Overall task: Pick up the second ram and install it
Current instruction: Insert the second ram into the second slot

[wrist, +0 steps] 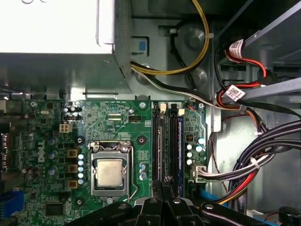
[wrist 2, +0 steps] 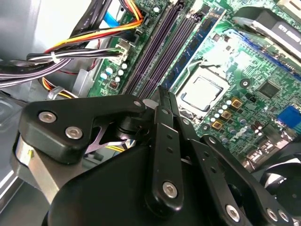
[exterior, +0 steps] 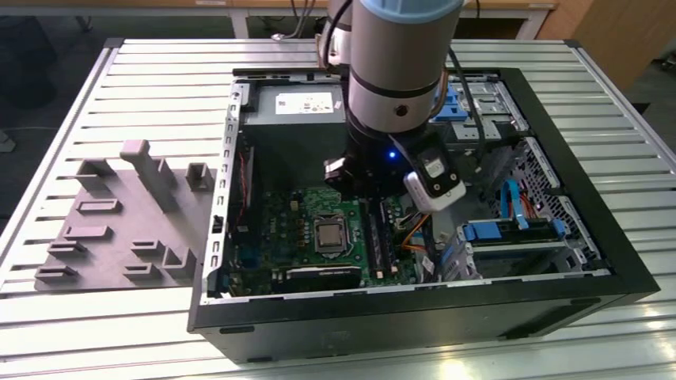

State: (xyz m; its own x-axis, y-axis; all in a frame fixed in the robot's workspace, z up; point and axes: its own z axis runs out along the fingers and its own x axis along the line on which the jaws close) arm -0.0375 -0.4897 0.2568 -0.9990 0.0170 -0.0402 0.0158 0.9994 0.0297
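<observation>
Exterior view, slatted metal table (exterior: 158,59), open computer case (exterior: 591,261), wooden furniture behind.

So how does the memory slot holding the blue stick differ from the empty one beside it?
The filled slot holds a bluish-green stick on edge; the empty slot shows only a dark groove. The filled slot lies farther from the processor socket, the empty slot nearer. Both are long, narrow and parallel.
</observation>
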